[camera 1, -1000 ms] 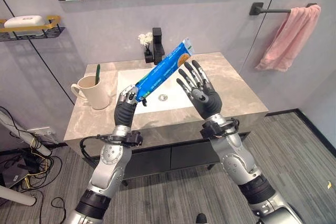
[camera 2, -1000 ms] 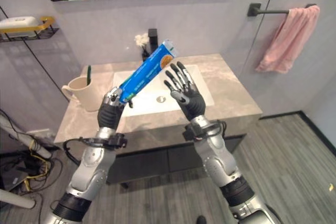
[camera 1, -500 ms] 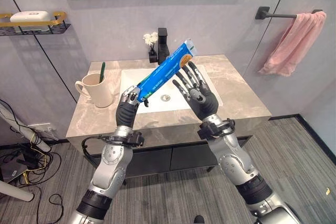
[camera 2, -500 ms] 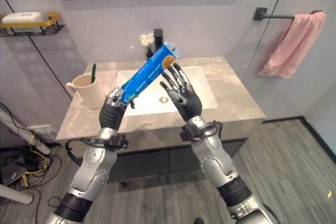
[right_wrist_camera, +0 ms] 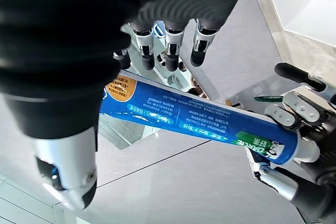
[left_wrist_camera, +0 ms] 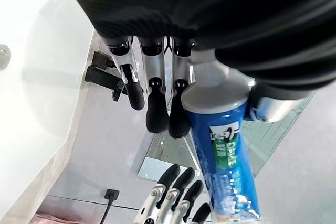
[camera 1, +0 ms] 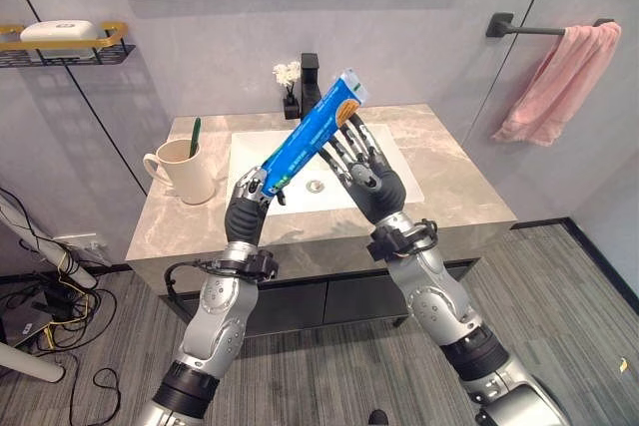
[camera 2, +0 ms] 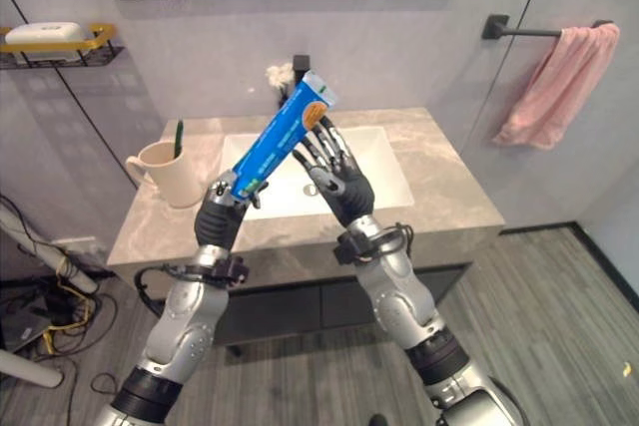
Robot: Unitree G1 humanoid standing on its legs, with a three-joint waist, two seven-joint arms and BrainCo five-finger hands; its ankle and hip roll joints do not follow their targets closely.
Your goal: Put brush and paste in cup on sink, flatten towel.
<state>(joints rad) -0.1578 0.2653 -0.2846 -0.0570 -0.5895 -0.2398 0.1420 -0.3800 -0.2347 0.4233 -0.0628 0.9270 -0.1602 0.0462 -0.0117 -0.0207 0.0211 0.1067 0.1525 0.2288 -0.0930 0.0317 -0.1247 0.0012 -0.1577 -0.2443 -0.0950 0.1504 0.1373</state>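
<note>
My left hand (camera 1: pixel 246 209) is shut on the capped lower end of a blue toothpaste tube (camera 1: pixel 312 137), which slants up to the right above the white sink basin (camera 1: pixel 250 152). In the left wrist view the tube (left_wrist_camera: pixel 223 150) runs out past the fingers (left_wrist_camera: pixel 152 98). My right hand (camera 1: pixel 374 182) is open, its straight fingers (right_wrist_camera: pixel 168 45) right beside the tube's (right_wrist_camera: pixel 194 119) upper half. A beige cup (camera 1: pixel 190 172) with a green toothbrush (camera 1: pixel 187 137) in it stands on the counter's left side. A pink towel (camera 1: pixel 559 82) hangs bunched on the wall bar at the right.
A black faucet (camera 1: pixel 310 82) and a small vase of white flowers (camera 1: pixel 287 74) stand behind the basin. A wall shelf (camera 1: pixel 60 47) with a soap bar hangs at the far left. The marble counter (camera 1: pixel 454 182) is bare to the right of the basin.
My right hand has moved left, up against the tube. The tube has tilted steeper in my left hand. The camera shifted slightly early on.
</note>
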